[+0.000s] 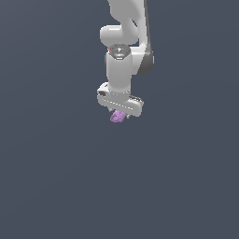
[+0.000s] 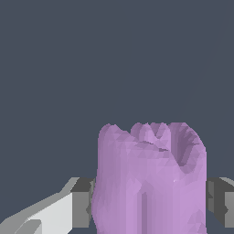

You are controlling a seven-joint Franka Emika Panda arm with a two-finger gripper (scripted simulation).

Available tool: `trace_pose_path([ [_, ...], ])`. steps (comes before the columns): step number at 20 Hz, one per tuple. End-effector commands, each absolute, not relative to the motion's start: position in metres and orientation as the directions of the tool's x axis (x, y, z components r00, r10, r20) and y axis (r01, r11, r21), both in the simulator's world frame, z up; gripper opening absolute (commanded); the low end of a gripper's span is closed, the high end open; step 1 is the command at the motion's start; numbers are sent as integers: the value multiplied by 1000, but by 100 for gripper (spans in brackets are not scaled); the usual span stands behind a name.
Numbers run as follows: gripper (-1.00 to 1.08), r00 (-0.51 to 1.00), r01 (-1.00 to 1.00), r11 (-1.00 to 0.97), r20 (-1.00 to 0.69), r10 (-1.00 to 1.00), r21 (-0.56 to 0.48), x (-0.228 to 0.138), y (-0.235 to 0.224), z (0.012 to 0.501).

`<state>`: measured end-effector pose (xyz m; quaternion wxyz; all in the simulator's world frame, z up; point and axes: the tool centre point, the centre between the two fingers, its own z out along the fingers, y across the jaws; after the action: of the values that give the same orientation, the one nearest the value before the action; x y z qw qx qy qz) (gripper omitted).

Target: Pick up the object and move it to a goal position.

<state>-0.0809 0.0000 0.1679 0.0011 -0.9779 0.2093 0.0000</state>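
Note:
The object (image 1: 117, 116) is a small light-purple lumpy item with a ridged surface. It pokes out below the white arm's hand in the exterior view, near the middle. My gripper (image 1: 119, 114) is shut on it; the fingers are mostly hidden behind the hand there. In the wrist view the object (image 2: 151, 178) fills the space between the two grey finger pads (image 2: 81, 203), which press on its sides. The floor beneath looks plain dark grey, and I cannot tell the height above it.
The white arm (image 1: 122, 51) comes down from the top of the exterior view. The plain dark grey ground (image 1: 56, 177) surrounds it. No goal marker shows.

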Motion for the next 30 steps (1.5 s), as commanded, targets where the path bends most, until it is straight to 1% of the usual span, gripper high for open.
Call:
trace_pose_path([
  [1,-100,912,-410,-912,-1,-410,-3,-88,-12,193],
  [19,-100,912,-411,-912,-1,-411,-2,-130,-101,376],
  [24,-100,912,-411,-912,-1,-411,-1,-136,-118,412],
  [30,-100,912,-410,-912,0,-410,-1,-140,-131,439],
])
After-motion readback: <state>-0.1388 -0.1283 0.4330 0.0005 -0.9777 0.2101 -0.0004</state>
